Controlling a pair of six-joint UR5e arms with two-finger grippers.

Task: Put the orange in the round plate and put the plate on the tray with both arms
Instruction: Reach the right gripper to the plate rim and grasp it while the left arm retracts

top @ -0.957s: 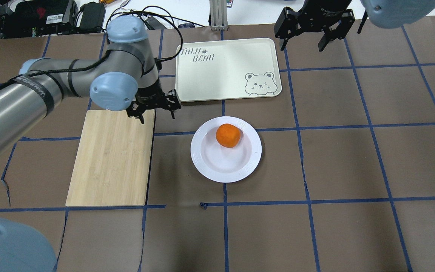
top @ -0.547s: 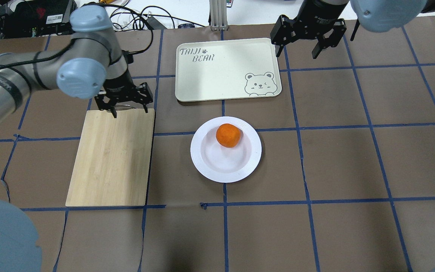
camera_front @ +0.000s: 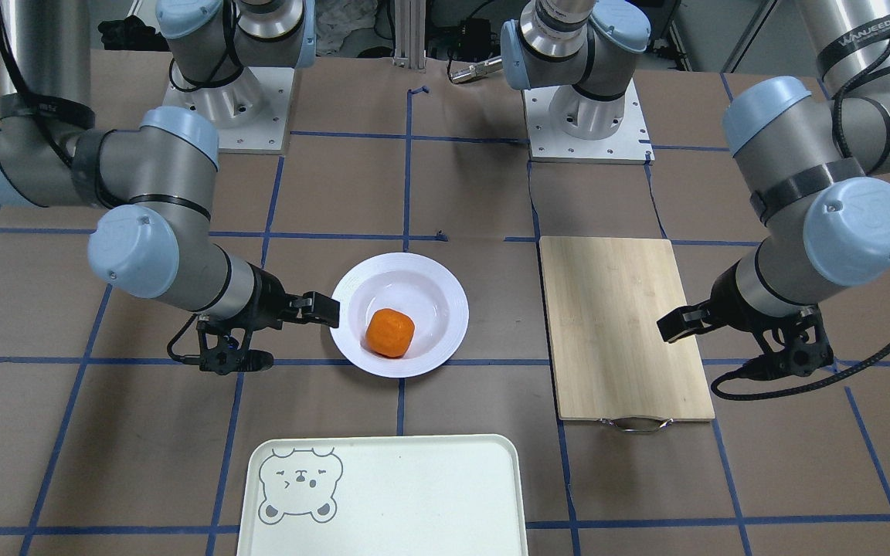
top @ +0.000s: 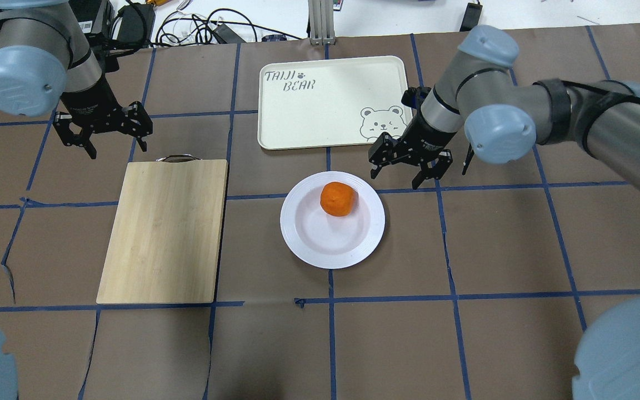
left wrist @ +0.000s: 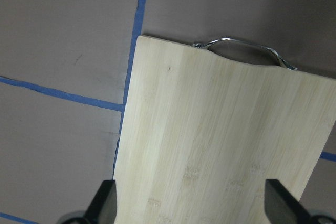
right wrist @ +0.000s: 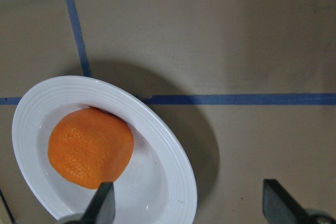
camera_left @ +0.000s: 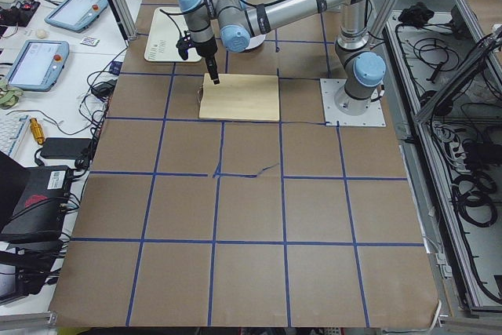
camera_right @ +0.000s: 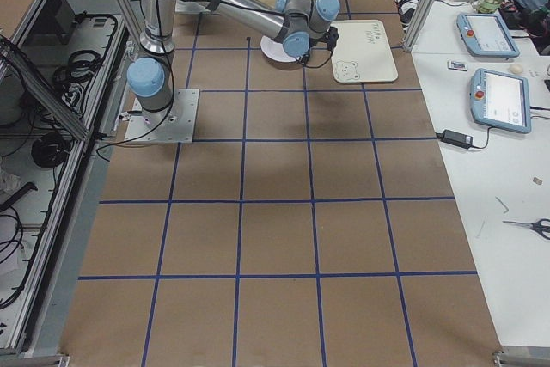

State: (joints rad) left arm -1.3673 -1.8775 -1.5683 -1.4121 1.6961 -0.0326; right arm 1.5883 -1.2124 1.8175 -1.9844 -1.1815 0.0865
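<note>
Overhead exterior: right gripper (top: 396, 178) is hanging spread wide and empty, just off the far-right rim of the round plate (top: 289, 222); contact unclear. Left gripper (top: 115, 147) is also spread and empty, hovering over the handle end of the wooden board (top: 164, 233). Orange (top: 338, 199) is sitting in the plate's well, with the tray (top: 325, 111) just beyond. Since half a second ago, the right gripper has come over from the tray's far-right corner and the left has slid left. Wrist views are cropping the fingers to their tips.

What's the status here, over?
Left gripper open, empty. Right gripper open beside plate. Orange in plate; plate off tray. Board lies aside.
</note>
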